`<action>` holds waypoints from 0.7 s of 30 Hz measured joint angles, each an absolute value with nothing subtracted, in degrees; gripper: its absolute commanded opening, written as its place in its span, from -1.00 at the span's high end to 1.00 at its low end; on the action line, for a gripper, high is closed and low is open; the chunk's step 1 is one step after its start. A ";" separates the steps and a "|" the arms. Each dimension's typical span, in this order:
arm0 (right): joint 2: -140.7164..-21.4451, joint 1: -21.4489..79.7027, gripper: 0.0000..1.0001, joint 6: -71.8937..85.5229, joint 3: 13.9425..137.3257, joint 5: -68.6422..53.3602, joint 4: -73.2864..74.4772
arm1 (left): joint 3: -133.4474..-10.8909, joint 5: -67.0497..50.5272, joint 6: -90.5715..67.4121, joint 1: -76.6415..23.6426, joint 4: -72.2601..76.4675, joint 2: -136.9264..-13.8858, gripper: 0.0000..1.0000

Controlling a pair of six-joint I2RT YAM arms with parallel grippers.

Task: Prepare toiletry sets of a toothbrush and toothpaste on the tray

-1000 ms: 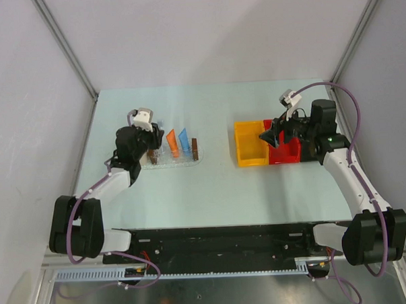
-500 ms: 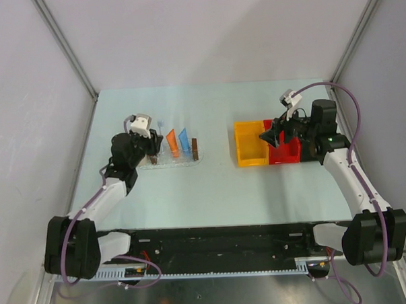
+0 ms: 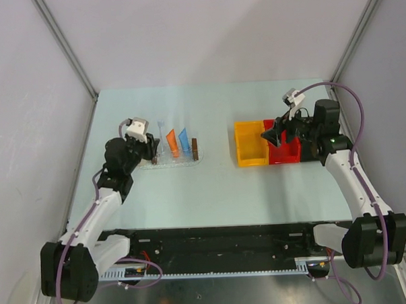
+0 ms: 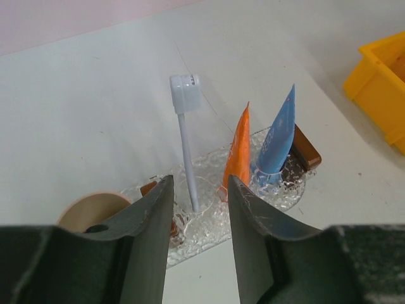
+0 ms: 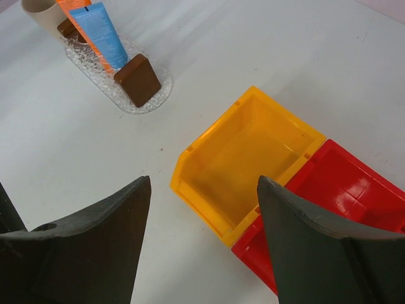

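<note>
The clear tray lies at the table's left, with a brown block at its right end. In the left wrist view the whitish toothbrush stands upright in the tray, beside an orange toothpaste tube and a blue toothpaste tube, both upright. My left gripper is open and empty, just short of the tray's near left side. My right gripper is open and empty above the bins.
A beige cup stands at the tray's left end. A yellow bin and a red bin sit side by side at the right; both look empty in the right wrist view.
My left arm has drawn back to the left and nearer, away from the tray, leaving the toothbrush standing in it. The right arm has barely moved.
</note>
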State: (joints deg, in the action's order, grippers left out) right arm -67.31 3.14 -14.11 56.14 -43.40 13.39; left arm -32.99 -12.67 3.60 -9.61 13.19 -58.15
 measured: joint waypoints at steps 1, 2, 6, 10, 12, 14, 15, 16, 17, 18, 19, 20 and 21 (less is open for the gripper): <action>-67.22 3.07 -0.47 -13.98 56.14 -43.38 13.39 | -32.99 -12.67 3.73 -9.61 12.25 -57.43 0.12; -67.07 2.96 -0.47 -13.82 56.12 -43.33 13.39 | -33.04 -12.67 4.01 -9.58 11.25 -56.71 0.13; -66.59 2.52 -0.48 -13.45 56.12 -42.72 13.39 | -33.85 -12.60 4.80 -9.56 6.55 -53.08 0.06; -65.87 1.91 -0.48 -12.51 56.12 -41.15 13.30 | -35.42 -12.12 5.13 -9.56 3.25 -48.01 -0.06; -65.65 1.67 -0.48 -12.08 56.12 -39.99 13.15 | -36.27 -11.97 5.15 -9.56 1.91 -45.45 -0.09; -65.54 1.63 -0.48 -11.97 56.12 -38.37 12.95 | -37.60 -11.64 5.19 -9.56 0.16 -43.16 -0.10; -65.45 1.63 -0.48 -11.81 56.12 -37.52 12.91 | -38.59 -11.49 5.21 -9.56 -0.91 -42.22 -0.09; -65.39 1.63 -0.48 -11.70 56.12 -36.62 12.88 | -39.24 -11.38 5.21 -9.56 -1.56 -41.76 -0.10; -65.32 1.61 -0.49 -11.57 56.12 -35.77 12.86 | -40.14 -11.14 5.23 -9.56 -2.68 -41.32 -0.09; -65.28 1.58 -0.49 -11.51 56.12 -34.98 12.80 | -40.95 -11.07 5.21 -9.56 -3.53 -41.01 -0.10; -65.28 1.58 -0.49 -11.38 56.12 -34.13 12.62 | -41.67 -11.05 5.21 -9.56 -4.47 -40.77 -0.09; -65.28 1.58 -0.49 -11.20 56.12 -33.21 12.43 | -42.30 -11.05 5.19 -9.56 -5.34 -40.69 -0.09; -65.28 1.56 -0.49 -11.16 56.10 -32.25 12.25 | -42.78 -11.03 5.15 -9.56 -5.93 -40.62 -0.10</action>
State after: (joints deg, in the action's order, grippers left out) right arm -65.28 1.56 -11.16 56.10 -32.25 12.25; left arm -42.78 -11.03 5.15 -9.56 -5.93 -40.62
